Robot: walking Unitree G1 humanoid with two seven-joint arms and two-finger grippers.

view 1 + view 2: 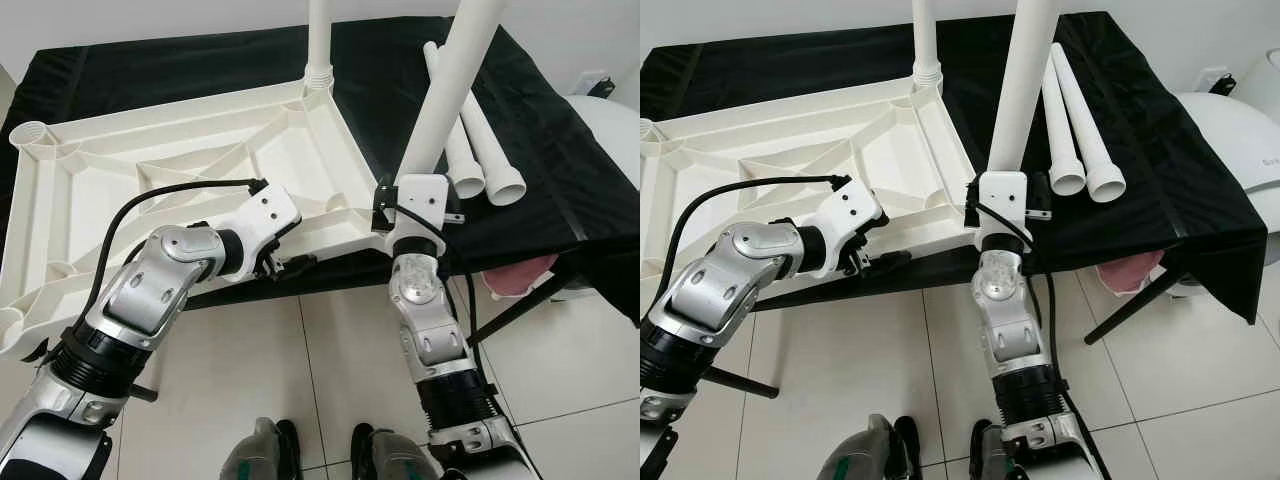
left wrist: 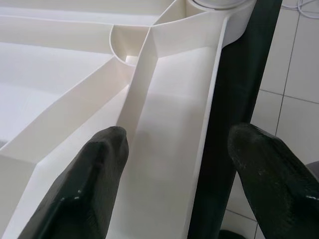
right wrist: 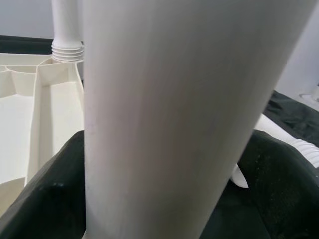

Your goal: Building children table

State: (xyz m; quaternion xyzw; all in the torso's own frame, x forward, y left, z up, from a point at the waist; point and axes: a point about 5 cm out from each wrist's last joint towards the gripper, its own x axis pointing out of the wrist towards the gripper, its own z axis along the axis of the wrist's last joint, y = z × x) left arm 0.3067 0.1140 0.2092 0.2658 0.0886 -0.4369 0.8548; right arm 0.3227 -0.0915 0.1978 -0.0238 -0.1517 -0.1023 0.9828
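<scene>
The white children's table top (image 1: 200,160) lies upside down, ribs up, on the black-draped tabletop (image 1: 520,140), its near right corner at the cloth's near edge. One white leg (image 1: 319,40) stands upright in the far right corner socket. The right tool (image 3: 164,164) is clamped around a second white leg (image 1: 445,90), black fingers (image 3: 45,194) pressed on both sides, holding it tilted above the near right corner. The left tool (image 2: 174,169) has its fingers (image 2: 84,189) spread wide, straddling the near rim of the table top, one finger inside, one outside. Two spare legs (image 1: 485,150) lie side by side on the cloth to the right.
</scene>
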